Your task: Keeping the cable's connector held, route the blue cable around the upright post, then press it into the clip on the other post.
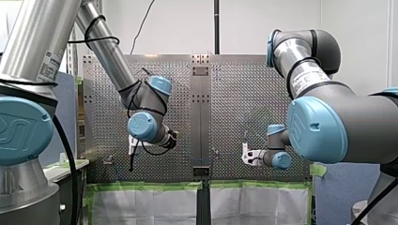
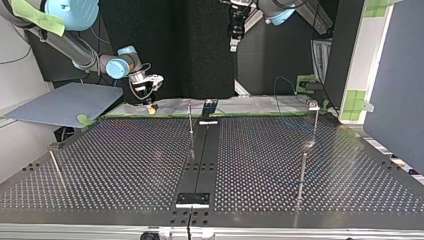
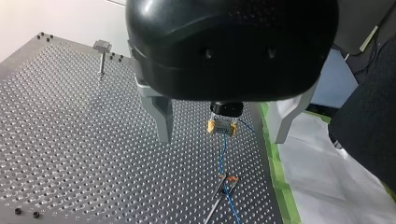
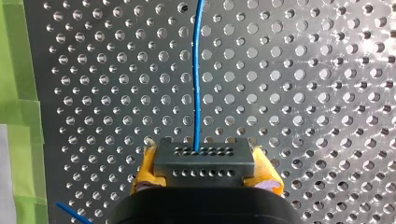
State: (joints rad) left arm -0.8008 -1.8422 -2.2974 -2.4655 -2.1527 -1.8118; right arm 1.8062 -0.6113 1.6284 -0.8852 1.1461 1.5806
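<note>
connector (image 4: 204, 158) between yellow pads (image 4: 145, 170) of right gripper (image 4: 205, 171), blue cable (image 4: 197, 70) straight ahead

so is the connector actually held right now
Held: in the right wrist view, my right gripper clamps the connector on both sides between its yellow pads.

Perf. panel (image 2: 125, 160), black ctr strip (image 2: 202, 150), green tape along edge (image 1: 150, 185), white sheet beside it (image 1: 150, 206), grey panel (image 2: 65, 102)

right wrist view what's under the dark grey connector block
The perforated metal panel shows all around the dark grey connector block, with the thin blue cable leaving it; the patch directly beneath is hidden.
</note>
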